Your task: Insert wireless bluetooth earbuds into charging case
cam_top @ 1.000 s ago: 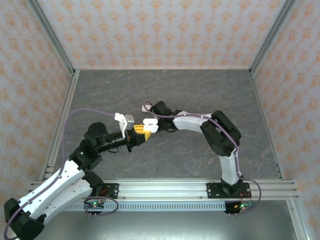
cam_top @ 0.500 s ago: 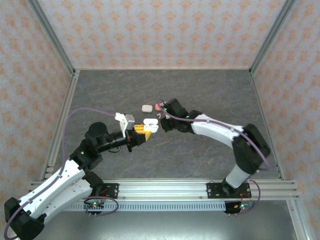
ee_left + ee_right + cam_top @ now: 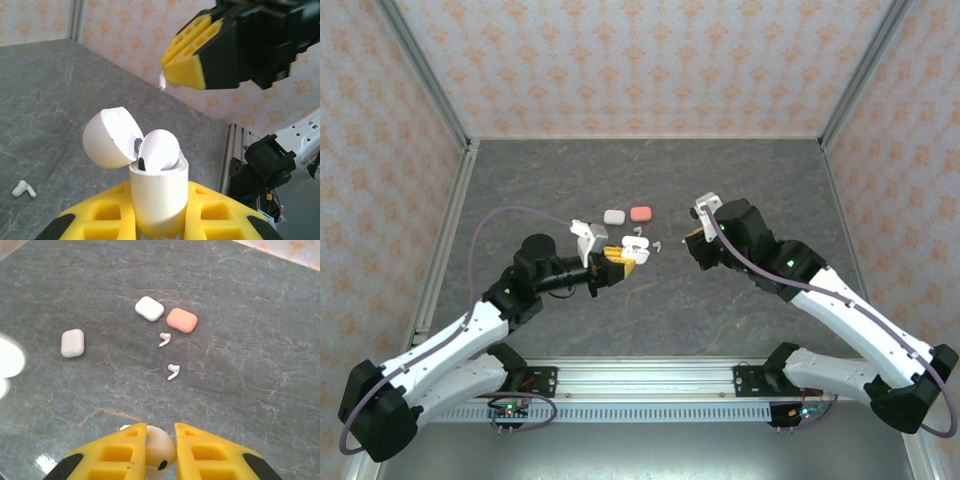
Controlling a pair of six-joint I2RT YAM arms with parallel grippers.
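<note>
My left gripper (image 3: 617,262) (image 3: 157,212) is shut on a white charging case (image 3: 631,251) (image 3: 159,192), held upright with its lid (image 3: 107,137) swung open. One white earbud (image 3: 159,150) sits in the case with its head sticking out. My right gripper (image 3: 693,239) (image 3: 160,432) hovers to the right of the case, shut on another white earbud (image 3: 161,449). In the left wrist view the right gripper (image 3: 192,67) hangs above the case and apart from it. Two loose white earbuds (image 3: 164,339) (image 3: 173,371) lie on the table between the grippers and the far cases.
A shut white case (image 3: 614,216) (image 3: 149,308) and a coral case (image 3: 641,213) (image 3: 181,320) lie side by side beyond the grippers. Another white case (image 3: 73,342) lies further left in the right wrist view. The grey table (image 3: 740,180) has free room on the right and at the back.
My right arm has swung away from the left gripper's case to the right, uncovering the two cases on the table. The left gripper has shifted slightly right with its case.
</note>
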